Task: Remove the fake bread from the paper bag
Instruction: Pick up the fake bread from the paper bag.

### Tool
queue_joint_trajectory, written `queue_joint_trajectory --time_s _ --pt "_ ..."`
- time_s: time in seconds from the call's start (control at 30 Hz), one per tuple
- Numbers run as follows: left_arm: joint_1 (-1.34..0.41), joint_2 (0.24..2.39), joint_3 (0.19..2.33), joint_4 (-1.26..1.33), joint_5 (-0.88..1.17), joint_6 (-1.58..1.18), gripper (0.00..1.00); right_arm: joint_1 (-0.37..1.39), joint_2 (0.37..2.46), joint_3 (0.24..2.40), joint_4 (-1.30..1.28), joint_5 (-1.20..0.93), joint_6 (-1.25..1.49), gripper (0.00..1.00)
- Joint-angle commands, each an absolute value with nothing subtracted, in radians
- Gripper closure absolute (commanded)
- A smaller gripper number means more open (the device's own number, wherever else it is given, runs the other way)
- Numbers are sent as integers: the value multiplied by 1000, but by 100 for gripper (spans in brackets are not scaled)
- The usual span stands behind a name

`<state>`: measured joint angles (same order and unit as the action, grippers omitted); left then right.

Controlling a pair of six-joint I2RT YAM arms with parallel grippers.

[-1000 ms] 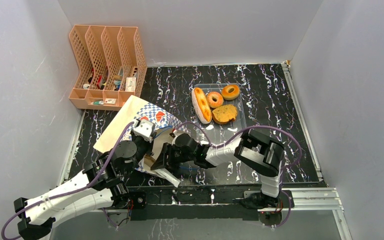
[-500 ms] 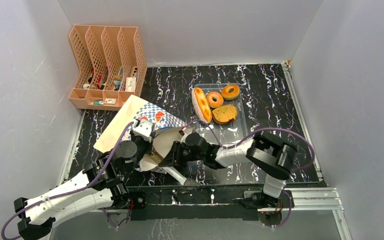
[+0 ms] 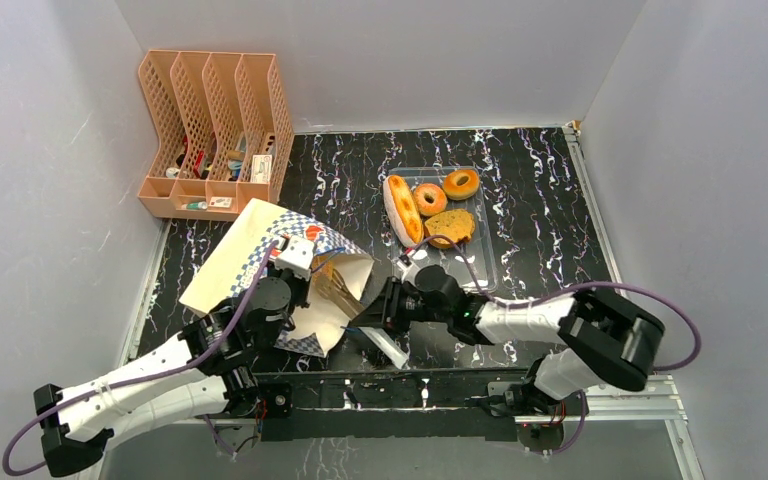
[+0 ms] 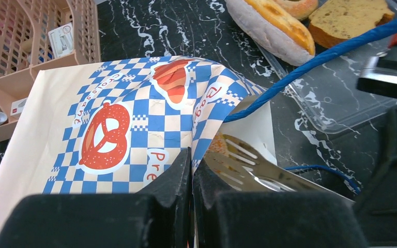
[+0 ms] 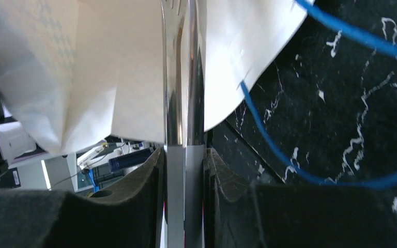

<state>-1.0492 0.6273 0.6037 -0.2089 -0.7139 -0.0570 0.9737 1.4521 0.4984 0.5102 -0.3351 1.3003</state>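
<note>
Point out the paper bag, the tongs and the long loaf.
paper bag [image 4: 106, 139], left wrist view, on the red pretzel logo
tongs [image 4: 250, 168], left wrist view, on the slotted head
long loaf [image 3: 402, 210], top view, on its middle

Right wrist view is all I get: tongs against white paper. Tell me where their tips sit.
Observer: In the left wrist view, the tongs have their slotted tips at the mouth of the paper bag.
Operator: Report the left arm's grip.
Observer: The left gripper has its jaws shut on the bag's checkered edge.
Operator: Count the bread outside the bag.
Observer: From above, four pieces of fake bread lie on the clear tray.
</note>
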Motion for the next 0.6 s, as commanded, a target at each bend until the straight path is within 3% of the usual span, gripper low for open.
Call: queue_joint_trajectory --time_s 0.0,0.4,0.57 --pt "-1052 670 642 -195 -815 -78 100 969 1290 471 471 -312 1222 100" --pt "-1051 939 821 -278 -1083 -184 100 966 750 413 -33 -167 1086 100" --pt "-1040 954 890 -345 -1142 -242 100 966 570 521 -320 38 1059 100"
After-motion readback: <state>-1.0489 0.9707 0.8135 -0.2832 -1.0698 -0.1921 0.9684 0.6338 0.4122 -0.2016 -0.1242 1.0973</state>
